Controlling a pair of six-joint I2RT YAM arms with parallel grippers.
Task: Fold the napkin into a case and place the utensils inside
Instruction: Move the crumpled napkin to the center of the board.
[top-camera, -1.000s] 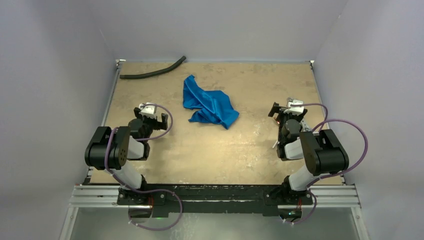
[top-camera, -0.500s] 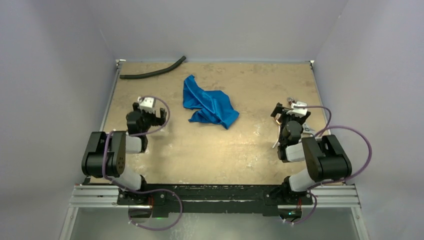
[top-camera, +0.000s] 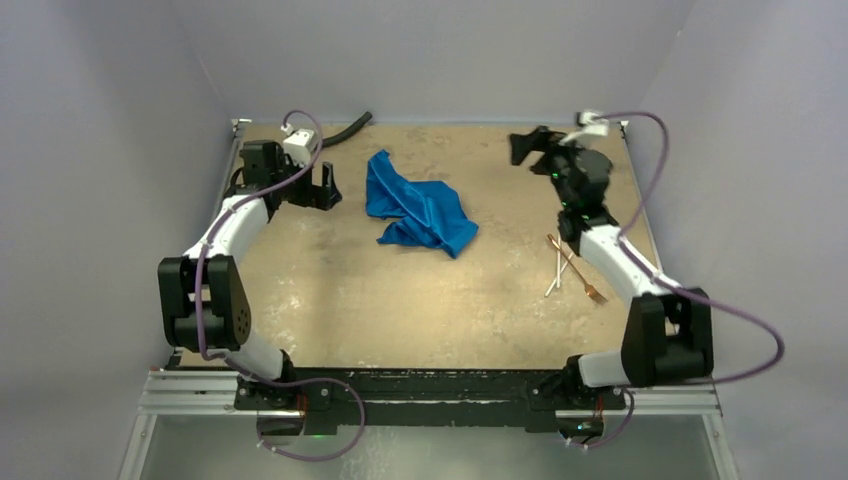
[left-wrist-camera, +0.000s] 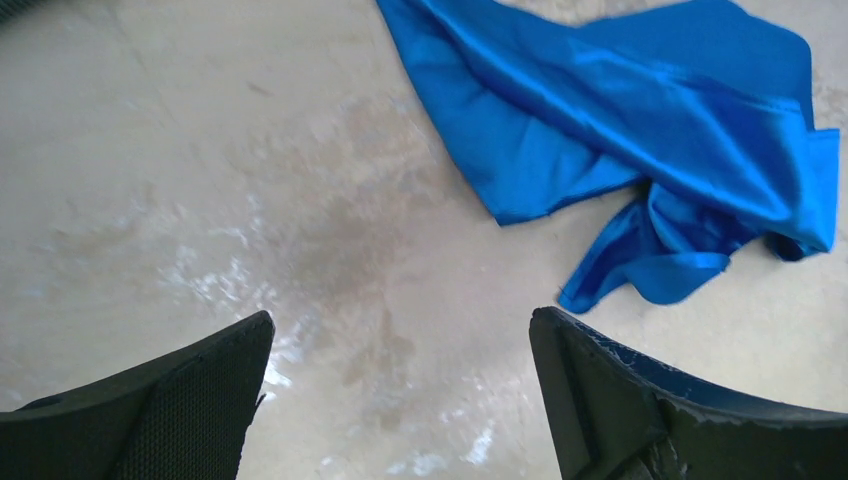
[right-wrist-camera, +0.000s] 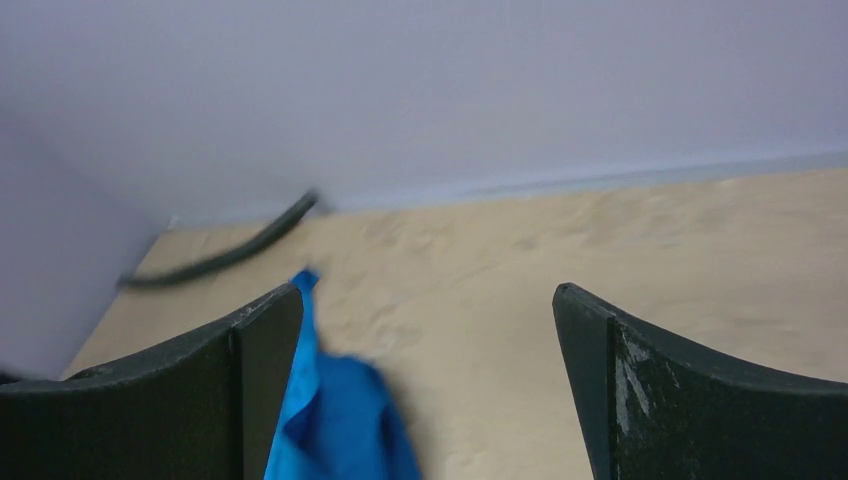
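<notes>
**Overhead, two open grippers flank a crumpled napkin**

Only the top view takes in the utensils (top-camera: 570, 268). They are a few thin metal pieces lying crossed on the table (top-camera: 400, 310) near its right edge, just beside the right arm and well apart from the napkin (top-camera: 420, 212). The napkin lies crumpled and unfolded toward the far edge, about midway between the side edges. The left gripper (top-camera: 322, 185) hangs just left of it, jaws spread and holding nothing. The right gripper (top-camera: 525, 148) is near the far edge toward the right corner, jaws likewise apart and empty.

The left wrist view adds what the top one cannot: the cloth's glossy folds, with one loose corner curling toward the right finger (left-wrist-camera: 650, 410) and bare surface between them. The right wrist view is blurred. It looks along the surface to the far wall, with the napkin low beside its left finger and the black hose (right-wrist-camera: 230, 255) lying toward the far left corner. From above, the left arm covers much of that hose, leaving only its right end showing.
</notes>
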